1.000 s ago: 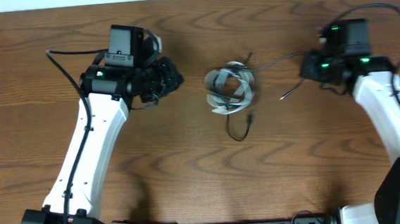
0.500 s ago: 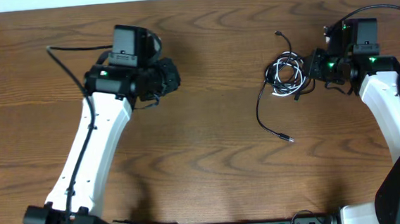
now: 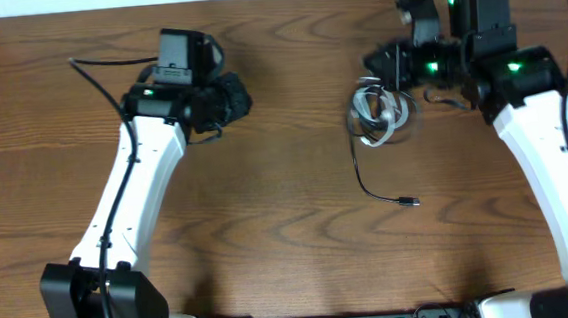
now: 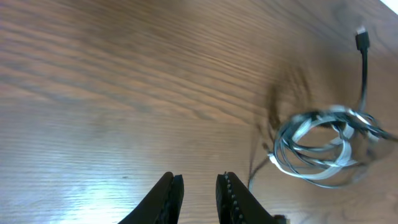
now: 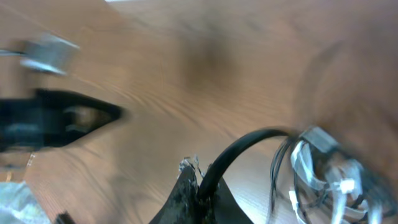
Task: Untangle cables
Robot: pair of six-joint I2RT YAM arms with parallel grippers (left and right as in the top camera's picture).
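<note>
Loosely coiled cables (image 3: 375, 113), pale and black, tangled

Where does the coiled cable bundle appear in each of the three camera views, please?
Overhead: the cable bundle sits right of centre, near the top.
Left wrist: the bundle is at the right side, mid-height.
Right wrist: the bundle is in the lower right corner, blurred; a black strand of it is pinched in the right tool.
Shared landmark: the wooden table.
</note>
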